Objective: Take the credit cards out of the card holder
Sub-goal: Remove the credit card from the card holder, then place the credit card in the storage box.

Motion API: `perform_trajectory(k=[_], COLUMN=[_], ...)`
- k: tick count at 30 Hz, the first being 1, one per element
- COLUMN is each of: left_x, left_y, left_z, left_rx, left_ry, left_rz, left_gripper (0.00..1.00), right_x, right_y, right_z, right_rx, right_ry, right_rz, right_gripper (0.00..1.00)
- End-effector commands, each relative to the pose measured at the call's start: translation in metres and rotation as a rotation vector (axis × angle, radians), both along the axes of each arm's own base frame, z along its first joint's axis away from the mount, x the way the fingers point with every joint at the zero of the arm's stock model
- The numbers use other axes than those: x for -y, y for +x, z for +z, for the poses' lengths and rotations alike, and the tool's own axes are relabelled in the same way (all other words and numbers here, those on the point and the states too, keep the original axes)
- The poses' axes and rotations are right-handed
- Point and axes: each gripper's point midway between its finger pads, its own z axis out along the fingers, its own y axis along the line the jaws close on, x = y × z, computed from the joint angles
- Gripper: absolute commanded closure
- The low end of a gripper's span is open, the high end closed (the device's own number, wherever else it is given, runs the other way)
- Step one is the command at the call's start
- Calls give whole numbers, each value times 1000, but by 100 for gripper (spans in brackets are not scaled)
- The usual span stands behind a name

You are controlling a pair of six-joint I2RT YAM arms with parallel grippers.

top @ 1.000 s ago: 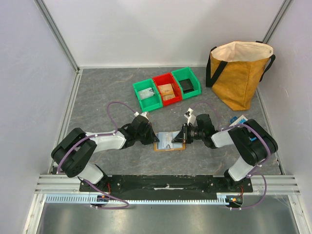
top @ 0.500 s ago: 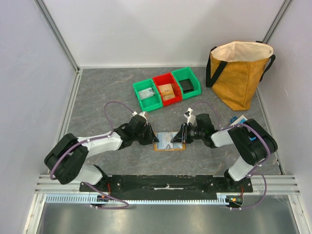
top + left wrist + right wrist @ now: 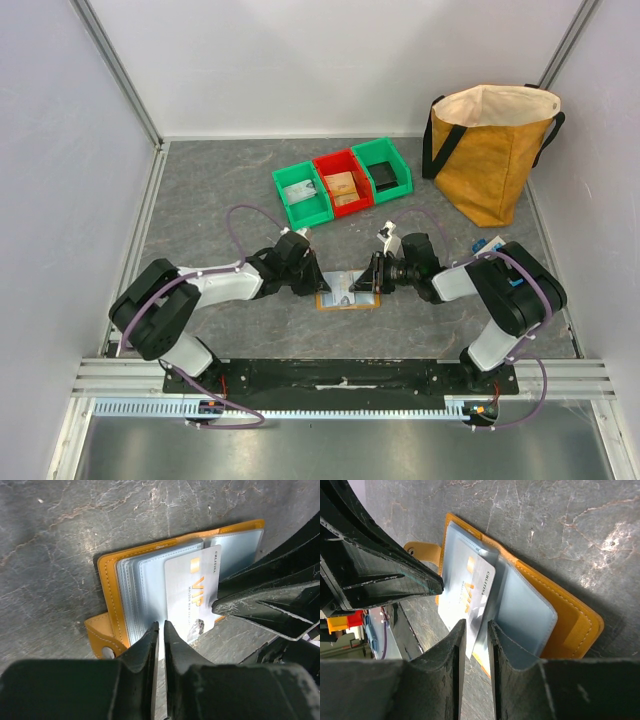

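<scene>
- Lying open on the table [image 3: 215, 195], the card holder [image 3: 348, 291] sits between the left gripper [image 3: 313, 284] and the right gripper [image 3: 369, 283].
- Left wrist: fingers [image 3: 144, 647] nearly clenched at the holder's edge; a card [image 3: 192, 597] pokes out.
- Right wrist: fingers [image 3: 452, 652] straddle that card's edge; pinching it or not, cannot tell.

The card holder [image 3: 348, 290] lay open and flat on the grey table [image 3: 220, 190], between my left claw [image 3: 160, 626] and my right claw [image 3: 475, 627]. It was tan-orange leather outside, with a snap tab [image 3: 102, 641] jutting from one corner and a stack of pale blue clear sleeves [image 3: 142, 592] inside. One credit card [image 3: 192, 595], greyish-white with a gold patch and gold "VIP" lettering, sat partly out of its sleeve, slightly askew. Its end overhung the holder's long edge, and a corner ran in between my right claw's fingers.
</scene>
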Motion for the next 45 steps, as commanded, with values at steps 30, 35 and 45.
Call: perform_trajectory(k=[30, 35, 45], left_x=[-10, -15, -27], left_y=[1, 22, 22], left_z=[4, 66, 198], left_rx=[57, 263, 740], left_ry=[9, 38, 94], left_rz=[-14, -72, -412], left_gripper=[79, 57, 21], right_x=[52, 50, 33], right_y=[6, 13, 6], right_z=[23, 65, 165], right_rx=[74, 173, 406], right_ry=[-124, -109, -45], right_rz=[-65, -49, 113], right_gripper=[100, 100, 100])
